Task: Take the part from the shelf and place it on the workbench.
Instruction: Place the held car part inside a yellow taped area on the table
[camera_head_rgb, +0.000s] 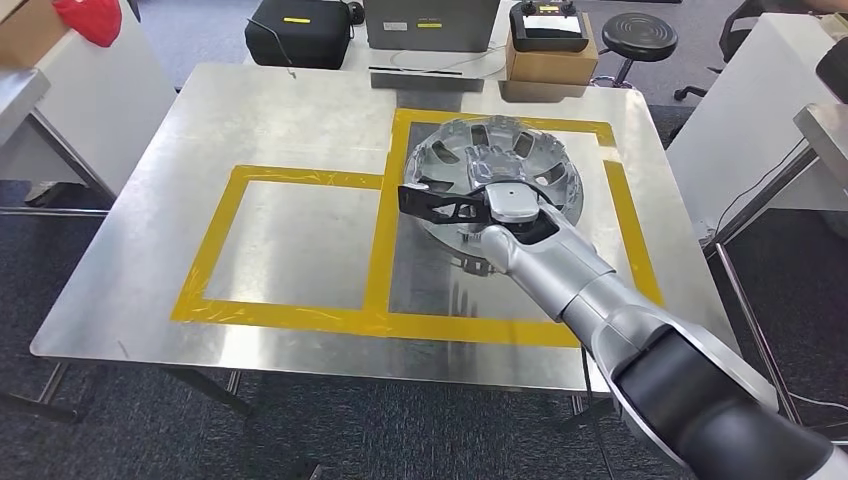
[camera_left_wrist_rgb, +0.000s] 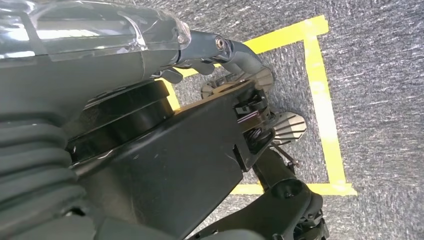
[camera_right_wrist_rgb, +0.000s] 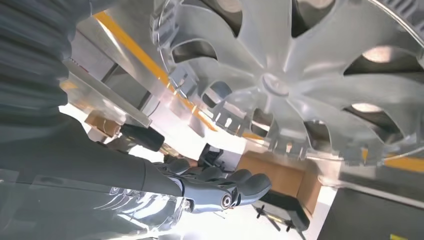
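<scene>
right robot hand (camera_head_rgb: 450, 203) rests open-fingered over the wheel cover (camera_head_rgb: 500, 160) already on the table (camera_head_rgb: 290, 120); placement done, withdrawal seems next.

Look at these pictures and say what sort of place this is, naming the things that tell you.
Probably a robot test workshop. A metal workbench marked with yellow tape boxes holds a silver wheel cover, and a cardboard box with a remote controller sits behind it.
</scene>
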